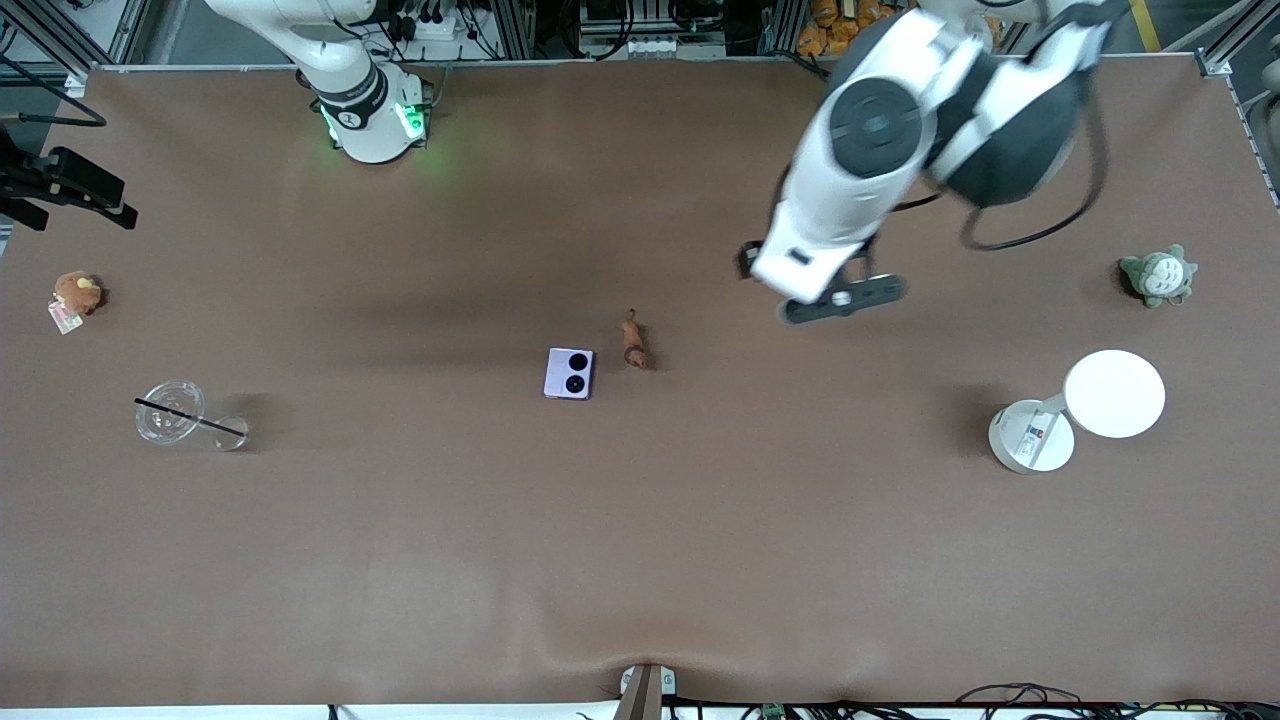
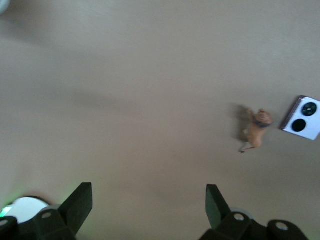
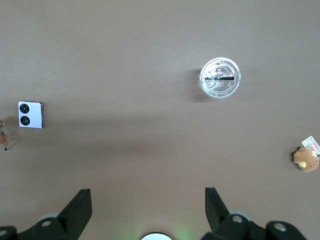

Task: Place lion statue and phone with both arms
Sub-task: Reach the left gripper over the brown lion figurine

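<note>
The lion statue (image 1: pixel 634 342), a tiny orange-brown figurine, lies on the brown table near its middle. The pale lavender phone (image 1: pixel 570 373) lies flat beside it, slightly nearer the front camera, toward the right arm's end. My left gripper (image 1: pixel 800 270) hangs over bare table, toward the left arm's end from the lion. It is open and empty in the left wrist view (image 2: pixel 147 192), which shows the lion (image 2: pixel 257 129) and the phone (image 2: pixel 301 117). My right gripper (image 3: pixel 147 197) is open and empty, high near its base. Its view shows the phone (image 3: pixel 31 114) and the lion (image 3: pixel 4 135) at the frame edge.
A clear cup with a black straw (image 1: pixel 170 412) and a round brown plush (image 1: pixel 77 292) lie toward the right arm's end. A grey-green plush (image 1: pixel 1158 276) and a white round stand (image 1: pixel 1114 393) with a white disc (image 1: pixel 1032 436) are toward the left arm's end.
</note>
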`<state>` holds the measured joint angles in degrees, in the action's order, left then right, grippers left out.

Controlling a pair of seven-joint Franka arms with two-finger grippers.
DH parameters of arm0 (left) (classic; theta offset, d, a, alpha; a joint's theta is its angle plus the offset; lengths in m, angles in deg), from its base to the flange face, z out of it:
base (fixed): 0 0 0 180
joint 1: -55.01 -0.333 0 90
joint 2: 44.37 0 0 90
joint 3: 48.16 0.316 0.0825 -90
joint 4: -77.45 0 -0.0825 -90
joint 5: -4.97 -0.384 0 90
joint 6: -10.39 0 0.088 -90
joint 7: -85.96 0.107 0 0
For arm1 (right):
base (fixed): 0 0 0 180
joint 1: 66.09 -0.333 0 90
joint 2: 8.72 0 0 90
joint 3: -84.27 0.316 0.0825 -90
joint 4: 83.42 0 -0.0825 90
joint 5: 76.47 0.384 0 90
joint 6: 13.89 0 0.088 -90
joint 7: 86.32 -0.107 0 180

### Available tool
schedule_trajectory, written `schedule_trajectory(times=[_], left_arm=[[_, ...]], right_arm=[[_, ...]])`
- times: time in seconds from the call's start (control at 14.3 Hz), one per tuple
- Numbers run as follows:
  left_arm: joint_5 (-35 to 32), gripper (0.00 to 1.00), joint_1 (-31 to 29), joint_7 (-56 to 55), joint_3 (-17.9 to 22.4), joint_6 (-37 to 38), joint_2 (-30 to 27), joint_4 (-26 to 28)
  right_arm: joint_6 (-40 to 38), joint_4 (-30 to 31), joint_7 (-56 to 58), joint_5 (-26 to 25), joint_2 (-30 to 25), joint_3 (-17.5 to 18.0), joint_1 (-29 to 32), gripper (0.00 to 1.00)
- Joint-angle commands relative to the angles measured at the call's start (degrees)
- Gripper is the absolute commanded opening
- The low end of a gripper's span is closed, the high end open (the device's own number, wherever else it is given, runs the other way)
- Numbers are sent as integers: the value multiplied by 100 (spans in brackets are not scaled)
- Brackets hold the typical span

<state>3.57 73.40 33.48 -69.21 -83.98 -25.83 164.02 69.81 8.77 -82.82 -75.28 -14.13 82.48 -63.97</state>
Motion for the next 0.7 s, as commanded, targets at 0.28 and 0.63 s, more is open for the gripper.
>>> schedule_trajectory(times=[0.28, 0.63], left_arm=[[-560, 100, 1034, -1939, 110, -2127, 1562, -220], [-1090, 100, 1429, -2686, 206, -2989, 2565, -544]], right_arm=[[630, 624, -227, 294, -83, 56, -80, 100], [639, 642, -990, 294, -83, 538, -71, 100]])
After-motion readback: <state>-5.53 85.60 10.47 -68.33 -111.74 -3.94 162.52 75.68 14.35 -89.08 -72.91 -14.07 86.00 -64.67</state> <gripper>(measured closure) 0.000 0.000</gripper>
